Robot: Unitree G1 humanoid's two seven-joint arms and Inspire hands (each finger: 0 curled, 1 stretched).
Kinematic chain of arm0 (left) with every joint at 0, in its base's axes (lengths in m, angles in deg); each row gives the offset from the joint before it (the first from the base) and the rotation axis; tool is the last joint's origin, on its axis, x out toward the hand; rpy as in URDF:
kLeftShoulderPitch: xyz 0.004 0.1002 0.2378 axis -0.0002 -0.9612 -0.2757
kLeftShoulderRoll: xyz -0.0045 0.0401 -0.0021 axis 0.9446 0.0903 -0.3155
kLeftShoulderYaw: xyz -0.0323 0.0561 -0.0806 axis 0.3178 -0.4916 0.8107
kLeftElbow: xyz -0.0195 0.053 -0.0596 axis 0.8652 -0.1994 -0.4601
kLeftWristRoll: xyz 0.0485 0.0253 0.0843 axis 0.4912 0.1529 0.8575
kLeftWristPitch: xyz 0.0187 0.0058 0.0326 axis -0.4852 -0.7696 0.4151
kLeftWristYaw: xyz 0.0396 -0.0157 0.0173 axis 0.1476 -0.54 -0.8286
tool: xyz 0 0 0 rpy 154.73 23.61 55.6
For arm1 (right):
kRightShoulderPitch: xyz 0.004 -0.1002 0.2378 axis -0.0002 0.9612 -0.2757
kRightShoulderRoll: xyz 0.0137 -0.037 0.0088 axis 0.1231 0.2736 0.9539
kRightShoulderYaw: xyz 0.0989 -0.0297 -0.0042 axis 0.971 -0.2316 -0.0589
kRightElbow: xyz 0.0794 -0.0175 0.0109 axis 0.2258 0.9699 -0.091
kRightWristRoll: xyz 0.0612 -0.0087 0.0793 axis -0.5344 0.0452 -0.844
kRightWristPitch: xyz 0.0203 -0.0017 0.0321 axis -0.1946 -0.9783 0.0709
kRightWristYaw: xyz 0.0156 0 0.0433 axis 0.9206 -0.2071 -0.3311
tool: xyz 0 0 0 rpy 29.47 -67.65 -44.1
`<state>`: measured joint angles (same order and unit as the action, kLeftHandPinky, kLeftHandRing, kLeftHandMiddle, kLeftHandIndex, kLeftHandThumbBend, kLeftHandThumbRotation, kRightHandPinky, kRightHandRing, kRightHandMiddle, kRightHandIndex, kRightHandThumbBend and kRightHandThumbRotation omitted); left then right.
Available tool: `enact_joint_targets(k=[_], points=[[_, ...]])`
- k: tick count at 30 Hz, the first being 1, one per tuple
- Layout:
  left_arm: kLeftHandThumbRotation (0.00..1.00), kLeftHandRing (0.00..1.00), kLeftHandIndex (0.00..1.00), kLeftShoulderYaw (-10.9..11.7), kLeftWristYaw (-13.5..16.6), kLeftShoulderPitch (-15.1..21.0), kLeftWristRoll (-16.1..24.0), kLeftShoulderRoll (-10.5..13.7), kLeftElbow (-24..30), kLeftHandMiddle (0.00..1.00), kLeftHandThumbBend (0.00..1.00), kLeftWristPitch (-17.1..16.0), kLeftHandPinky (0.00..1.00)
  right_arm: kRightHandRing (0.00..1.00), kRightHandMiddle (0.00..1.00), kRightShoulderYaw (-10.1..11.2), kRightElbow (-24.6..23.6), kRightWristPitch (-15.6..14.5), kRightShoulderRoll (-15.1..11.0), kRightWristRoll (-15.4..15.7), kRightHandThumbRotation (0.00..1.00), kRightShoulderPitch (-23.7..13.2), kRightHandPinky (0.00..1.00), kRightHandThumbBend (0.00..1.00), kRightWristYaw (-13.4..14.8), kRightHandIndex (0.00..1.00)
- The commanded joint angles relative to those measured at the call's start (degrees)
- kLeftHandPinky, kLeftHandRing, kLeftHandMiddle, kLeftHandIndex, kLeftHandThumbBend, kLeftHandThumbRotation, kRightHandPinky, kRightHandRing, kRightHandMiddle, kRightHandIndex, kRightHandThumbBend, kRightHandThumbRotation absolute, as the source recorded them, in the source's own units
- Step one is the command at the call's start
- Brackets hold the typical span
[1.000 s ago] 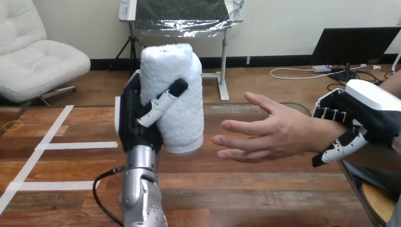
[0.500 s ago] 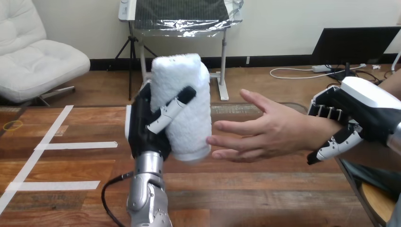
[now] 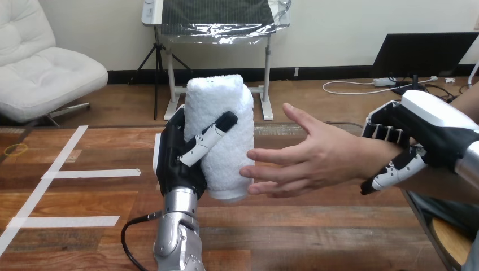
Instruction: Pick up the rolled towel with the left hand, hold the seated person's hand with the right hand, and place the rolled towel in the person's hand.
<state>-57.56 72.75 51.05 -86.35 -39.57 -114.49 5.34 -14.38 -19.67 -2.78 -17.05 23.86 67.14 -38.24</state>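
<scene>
My left arm rises from the bottom edge, silver forearm near vertical, wrist straight. The left robot hand is raised above the surface, palm turned toward the view's right. It is closed round the rolled towel: the thumb lies diagonally across the towel's front, and the other fingers go behind the roll, out of sight. The white towel stands upright in that grip, clear of the surface, its top above the hand and its bottom end level with my wrist.

The person's hand comes in from the right, open, palm facing the towel, fingers spread and pointing left. Its fingertips reach the towel's lower right edge; I can't tell if they actually touch.

My right arm enters at the right edge. The right robot hand is wrapped on the person's wrist, white back shell up, fingers curled over the top of the wrist, thumb hooked underneath. The wrist is held above the surface, about level with the towel's lower half.
</scene>
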Motion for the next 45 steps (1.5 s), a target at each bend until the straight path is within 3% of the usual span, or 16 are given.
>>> enact_joint_targets(k=[1, 11, 29, 38, 45], points=[[0.0, 0.34, 0.42, -1.5, 0.0, 12.4, 2.4, -7.4, 0.5, 0.39, 0.67, -3.9, 0.3, 0.34, 0.4, -3.1, -1.1, -1.8, 4.3, 0.2, 0.06, -5.9, 0.29, 0.92, -0.8, 0.42], [0.0, 0.34, 0.41, -2.2, 1.0, 13.6, 2.6, -9.2, 0.5, 0.39, 0.72, -3.8, 0.3, 0.33, 0.39, -4.5, -2.3, -4.1, 5.7, 1.2, 0.08, -7.5, 0.27, 0.92, -1.6, 0.42], [0.0, 0.35, 0.42, -2.2, -0.3, 15.8, 1.0, -11.5, 1.5, 0.4, 0.7, -3.5, 0.3, 0.36, 0.4, -6.3, -3.0, -6.0, 8.7, 3.0, 0.08, -9.0, 0.31, 0.92, -1.5, 0.41], [0.0, 0.34, 0.42, -2.9, 0.7, 16.9, 1.6, -12.2, 2.4, 0.39, 0.72, -3.6, 0.29, 0.37, 0.41, -7.2, -3.5, -7.9, 9.9, 3.7, 0.08, -9.6, 0.31, 0.92, -2.3, 0.41], [0.0, 0.33, 0.42, -3.8, 3.1, 18.0, 2.7, -12.9, 3.1, 0.38, 0.76, -4.0, 0.27, 0.39, 0.43, -7.5, -3.7, -8.7, 10.4, 3.9, 0.06, -9.9, 0.34, 0.92, -2.9, 0.43]])
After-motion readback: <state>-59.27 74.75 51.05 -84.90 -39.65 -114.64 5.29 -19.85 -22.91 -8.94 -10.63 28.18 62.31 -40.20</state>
